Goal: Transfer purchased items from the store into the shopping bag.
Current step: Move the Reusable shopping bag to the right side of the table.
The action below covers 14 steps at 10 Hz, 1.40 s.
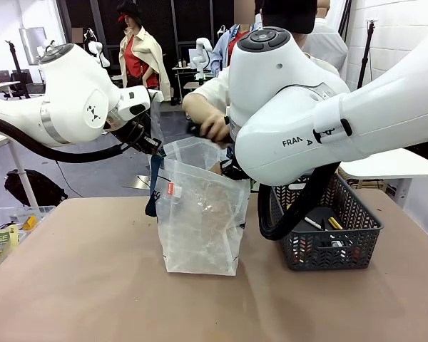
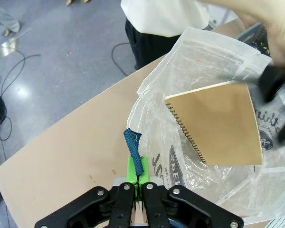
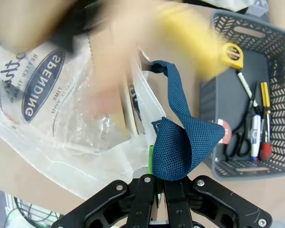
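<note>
Shopping bag point(image 1: 200, 221) straps point(image 3: 180, 137) between both shut jaws, tan notebook point(image 2: 218, 123) at mouth.

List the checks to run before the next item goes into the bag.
1. Left gripper shut on the bag's strap: ok.
2. Right gripper shut on the other strap: ok.
3. Bag standing, mouth held open: ok.
4. Mouth free of the person's hand and notebook: not ok, both occupy it.
5. Basket holds more items, scissors and pens: ok.
</note>
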Each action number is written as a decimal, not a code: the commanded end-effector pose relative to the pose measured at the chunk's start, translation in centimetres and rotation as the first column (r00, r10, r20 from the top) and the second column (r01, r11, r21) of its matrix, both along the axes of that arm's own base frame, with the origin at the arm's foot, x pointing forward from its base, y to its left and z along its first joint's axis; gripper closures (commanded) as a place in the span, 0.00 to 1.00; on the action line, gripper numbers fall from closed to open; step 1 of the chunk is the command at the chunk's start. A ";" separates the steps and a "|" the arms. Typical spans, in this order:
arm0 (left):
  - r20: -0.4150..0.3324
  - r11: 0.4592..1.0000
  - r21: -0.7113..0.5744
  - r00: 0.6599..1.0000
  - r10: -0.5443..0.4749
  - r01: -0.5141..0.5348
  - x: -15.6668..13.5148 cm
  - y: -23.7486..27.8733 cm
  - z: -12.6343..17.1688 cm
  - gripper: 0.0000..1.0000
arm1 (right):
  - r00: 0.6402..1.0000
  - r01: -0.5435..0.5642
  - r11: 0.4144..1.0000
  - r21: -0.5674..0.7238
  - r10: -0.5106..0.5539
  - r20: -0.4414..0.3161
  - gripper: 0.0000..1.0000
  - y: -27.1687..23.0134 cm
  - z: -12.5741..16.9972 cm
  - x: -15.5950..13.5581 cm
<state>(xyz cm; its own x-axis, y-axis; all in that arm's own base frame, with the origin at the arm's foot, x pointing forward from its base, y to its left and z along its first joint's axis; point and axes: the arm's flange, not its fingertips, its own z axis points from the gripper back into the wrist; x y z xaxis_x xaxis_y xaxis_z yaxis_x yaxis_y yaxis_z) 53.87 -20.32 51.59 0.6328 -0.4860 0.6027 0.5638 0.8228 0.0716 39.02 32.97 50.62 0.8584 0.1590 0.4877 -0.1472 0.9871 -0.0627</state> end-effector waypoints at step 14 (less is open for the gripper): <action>0.004 1.000 -0.002 1.000 0.007 -0.007 0.1 0.3 0.2 1.00 | 1.000 0.007 1.000 0.001 -0.007 -0.003 1.00 -0.1 -0.2 0.0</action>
<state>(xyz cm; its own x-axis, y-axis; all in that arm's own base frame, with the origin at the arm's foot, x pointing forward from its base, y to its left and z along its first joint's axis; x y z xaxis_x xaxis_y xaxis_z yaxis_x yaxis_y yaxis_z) 53.89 -20.30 51.64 0.6325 -0.4854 0.6036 0.5632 0.8232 0.0718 39.03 32.96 50.62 0.8584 0.1587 0.4878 -0.1469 0.9872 -0.0627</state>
